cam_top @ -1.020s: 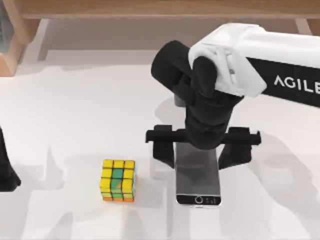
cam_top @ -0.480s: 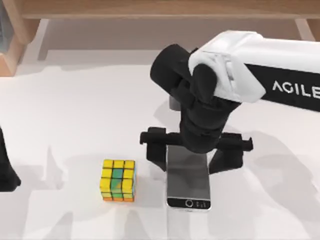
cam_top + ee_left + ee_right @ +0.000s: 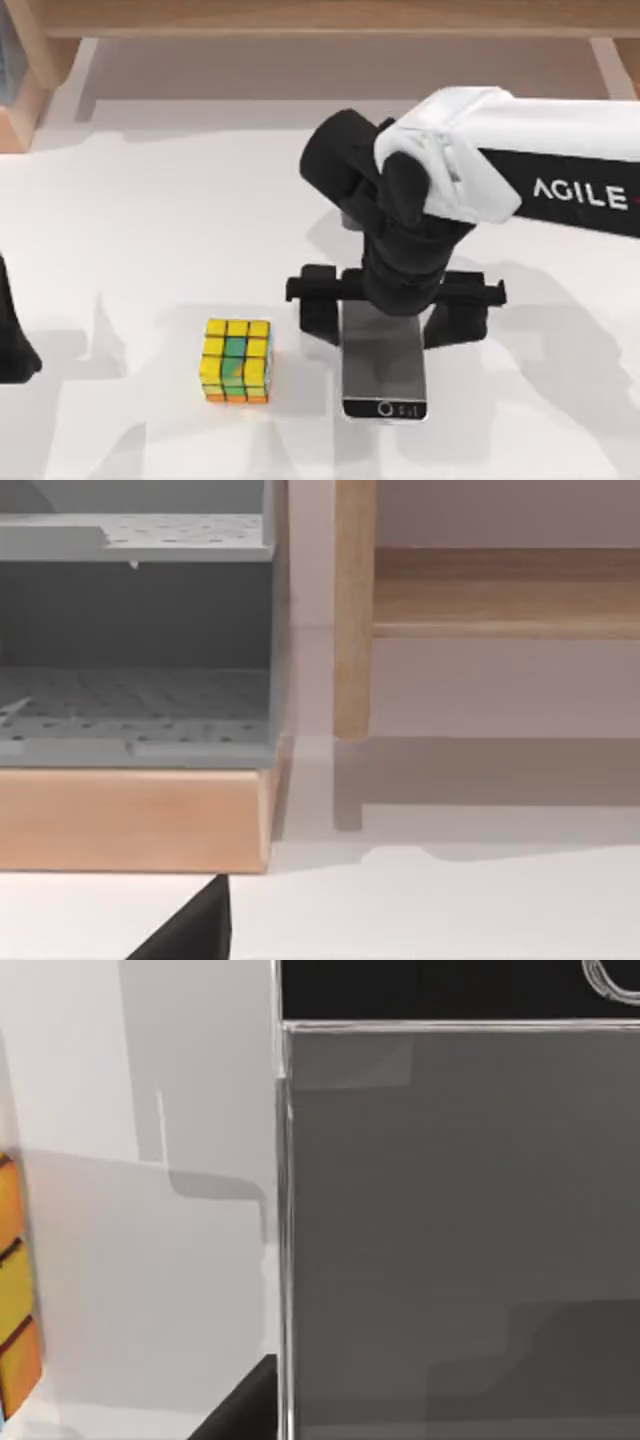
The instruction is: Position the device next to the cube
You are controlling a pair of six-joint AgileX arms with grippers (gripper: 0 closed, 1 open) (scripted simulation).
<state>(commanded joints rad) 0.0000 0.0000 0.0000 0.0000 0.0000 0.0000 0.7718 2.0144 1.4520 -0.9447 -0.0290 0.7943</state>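
Right gripper [image 3: 390, 318] low over the white table [image 3: 150, 220], right of centre in the top view, its 2 dark fingers [image 3: 318, 312] spread wide on either side of the device [image 3: 385, 372]. Device held level between the fingers, long axis running toward the near edge, round home button at the near end, far end hidden under the gripper's wrist. The fingers touch the device's edges; each sits outside the device's width with table showing beside it.

Cube [image 3: 237, 360] upright on the table to the left of the device, apart from it with a strip of bare table between, near ends of both roughly level. Top face mostly yellow with green squares in the middle column, orange along the near edge.

In the right wrist view, glossy grey screen of the device [image 3: 460, 1220] close up with its black bezel, and orange squares of the cube [image 3: 15, 1300] off to one side across bare table.

Left arm [image 3: 12, 335] parked at the table's left edge. Left wrist view facing a wooden and grey shelf unit [image 3: 135, 680] beyond the table.
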